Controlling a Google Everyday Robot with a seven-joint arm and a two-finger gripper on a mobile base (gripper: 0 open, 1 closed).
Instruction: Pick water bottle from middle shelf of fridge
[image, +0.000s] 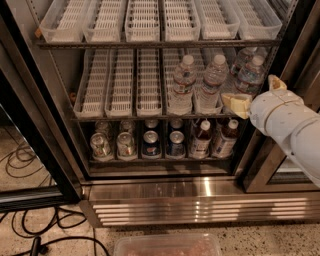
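High view into fridge, hand right

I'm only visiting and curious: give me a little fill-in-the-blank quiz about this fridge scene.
The water bottles stand on the ___ shelf of the fridge. The trays on the top shelf are ___. The gripper reaches toward the bottles from the picture's ___ side.
Missing words: middle; empty; right.

Cans and dark-drink bottles line the bottom tier, below-left of the pincer.
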